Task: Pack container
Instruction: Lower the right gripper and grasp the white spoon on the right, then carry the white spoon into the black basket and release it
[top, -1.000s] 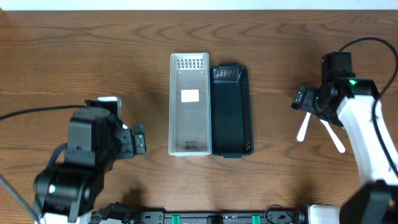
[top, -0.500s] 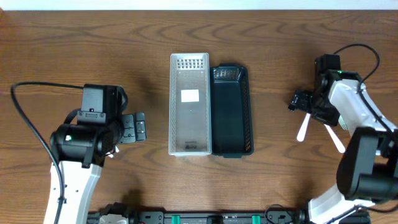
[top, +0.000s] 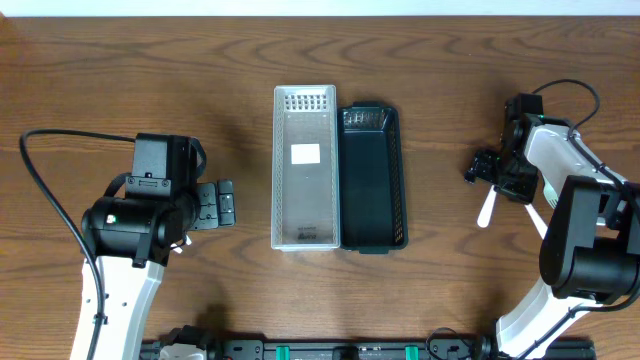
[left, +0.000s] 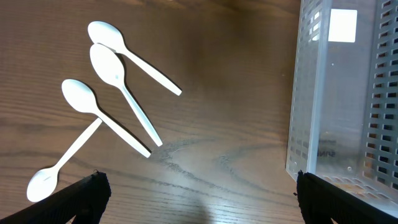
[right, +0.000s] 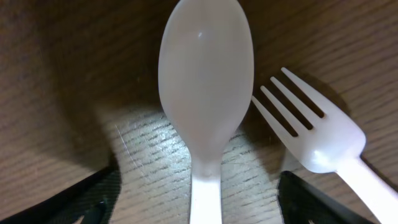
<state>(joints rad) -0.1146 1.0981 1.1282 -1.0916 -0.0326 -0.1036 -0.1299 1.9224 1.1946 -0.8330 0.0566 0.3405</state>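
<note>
A clear perforated container (top: 305, 168) and a black basket (top: 372, 180) stand side by side at the table's middle. My right gripper (top: 495, 178) is open and low over a white plastic spoon (top: 487, 208). In the right wrist view its fingers (right: 199, 199) straddle the spoon's handle just below the bowl (right: 206, 74). A white fork (right: 311, 134) lies right beside the spoon and also shows in the overhead view (top: 538, 222). My left gripper (top: 225, 205) is open and empty, left of the clear container (left: 329, 93). Several white spoons (left: 118, 81) lie beyond its fingers (left: 199, 199).
The clear container has a white label (top: 305, 154) on its floor. A black cable (top: 60, 215) loops round the left arm. Bare wood lies between the left gripper and the containers.
The left arm swung down and settled, its gripper now pointing at the clear container. The right arm has turned and come down over the spoon's upper end.
</note>
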